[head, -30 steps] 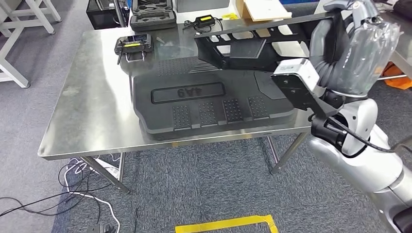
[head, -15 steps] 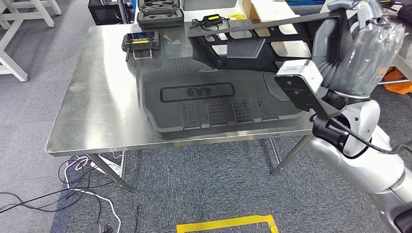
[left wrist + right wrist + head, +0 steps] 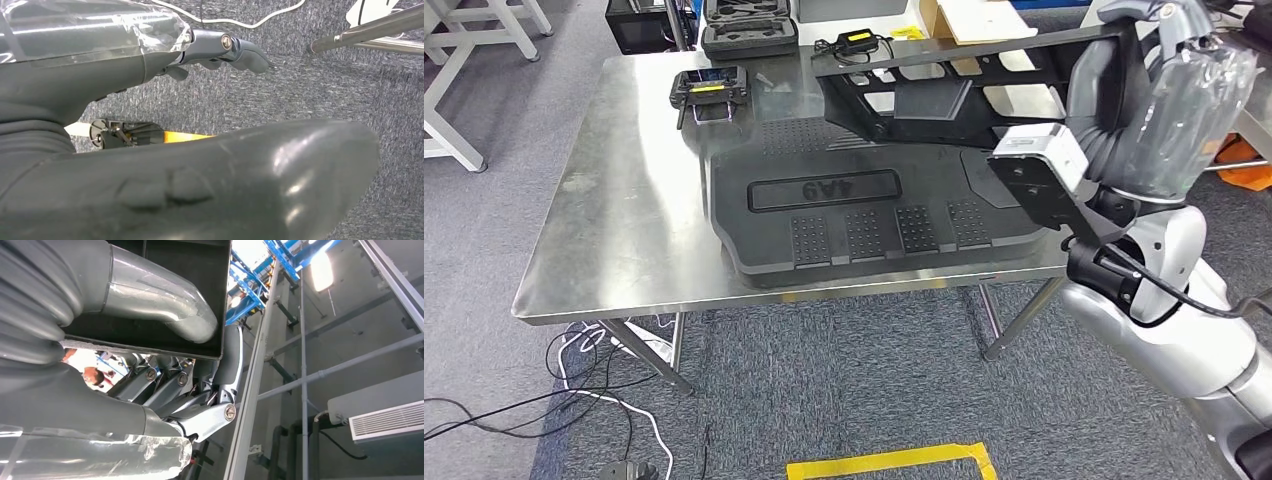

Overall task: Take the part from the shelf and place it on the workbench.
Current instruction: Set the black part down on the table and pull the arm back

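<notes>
The whole view has slid slightly — the camera, not the things. On the stainless-steel workbench (image 3: 624, 200) a big black moulded panel (image 3: 864, 215) lies toward its right edge. Above the far right corner, the right hand (image 3: 1159, 60) clamps a long black frame part (image 3: 944, 95); the left hand (image 3: 220, 47) holds nothing — fingers apart.

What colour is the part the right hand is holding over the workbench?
Black all over, an openwork frame. The part, gripped by the right hand, shows best in the head view.
</notes>
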Available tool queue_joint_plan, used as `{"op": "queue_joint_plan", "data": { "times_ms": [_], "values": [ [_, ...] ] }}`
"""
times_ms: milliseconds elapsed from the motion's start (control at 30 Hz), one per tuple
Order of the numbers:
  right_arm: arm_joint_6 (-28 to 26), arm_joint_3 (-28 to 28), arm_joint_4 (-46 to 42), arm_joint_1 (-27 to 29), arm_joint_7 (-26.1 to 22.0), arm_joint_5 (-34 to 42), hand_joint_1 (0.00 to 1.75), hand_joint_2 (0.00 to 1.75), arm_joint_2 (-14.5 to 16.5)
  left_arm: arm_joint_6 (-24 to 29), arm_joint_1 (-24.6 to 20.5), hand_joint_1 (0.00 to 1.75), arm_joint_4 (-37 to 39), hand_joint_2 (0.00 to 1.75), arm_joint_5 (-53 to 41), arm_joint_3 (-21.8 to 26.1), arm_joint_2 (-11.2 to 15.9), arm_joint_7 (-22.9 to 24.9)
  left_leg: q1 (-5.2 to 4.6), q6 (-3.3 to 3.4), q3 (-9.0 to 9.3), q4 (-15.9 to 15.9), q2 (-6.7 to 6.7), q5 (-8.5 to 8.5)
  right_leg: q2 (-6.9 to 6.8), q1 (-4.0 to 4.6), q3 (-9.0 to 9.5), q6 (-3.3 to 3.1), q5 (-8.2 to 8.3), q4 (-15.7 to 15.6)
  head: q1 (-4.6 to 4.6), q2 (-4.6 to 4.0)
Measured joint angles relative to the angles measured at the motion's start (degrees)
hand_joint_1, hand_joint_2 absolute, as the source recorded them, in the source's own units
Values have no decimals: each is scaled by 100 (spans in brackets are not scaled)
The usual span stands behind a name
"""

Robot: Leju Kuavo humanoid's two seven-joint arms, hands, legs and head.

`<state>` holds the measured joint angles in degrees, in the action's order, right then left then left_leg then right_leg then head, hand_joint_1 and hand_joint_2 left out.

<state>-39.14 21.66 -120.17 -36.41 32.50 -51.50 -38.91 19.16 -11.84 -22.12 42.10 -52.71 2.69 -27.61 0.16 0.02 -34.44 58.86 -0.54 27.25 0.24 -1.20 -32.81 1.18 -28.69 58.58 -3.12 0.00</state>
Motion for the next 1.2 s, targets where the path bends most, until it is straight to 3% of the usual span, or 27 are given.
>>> {"op": "queue_joint_plan", "data": {
  "times_ms": [200,333,500,633,967,1200],
  "values": [
    [5,0,0,-36,0,12,175,175,0,-7,0,0,0,0,-1,9,0,-2,0,0,5,-7,0,0,0,0,1,-2,-2,1,-1,0],
    [6,0,2,-53,0,53,175,175,0,-14,-1,0,0,175,-1,14,0,-2,0,-1,5,-8,0,0,0,0,2,-4,-5,2,-1,0],
    [3,0,6,-58,0,63,175,175,0,-57,-1,0,0,175,-2,21,0,-2,0,-1,5,-8,0,0,0,0,2,-3,-7,2,-1,0],
    [3,0,15,-77,0,9,175,175,0,-73,-3,0,0,0,1,29,0,13,0,-1,4,-8,0,0,0,0,2,-3,-7,2,-1,0],
    [214,249,402,-608,0,-1456,175,175,7,16,-51,0,0,0,-120,30,-34,210,0,-1,4,-9,0,0,-1,1,4,-3,-8,5,0,0],
    [192,639,980,-999,0,-1786,175,175,68,48,-78,0,0,0,-132,30,-66,226,0,-1,3,-9,-1,0,-2,1,6,-3,-8,6,-1,0]
  ]
}}
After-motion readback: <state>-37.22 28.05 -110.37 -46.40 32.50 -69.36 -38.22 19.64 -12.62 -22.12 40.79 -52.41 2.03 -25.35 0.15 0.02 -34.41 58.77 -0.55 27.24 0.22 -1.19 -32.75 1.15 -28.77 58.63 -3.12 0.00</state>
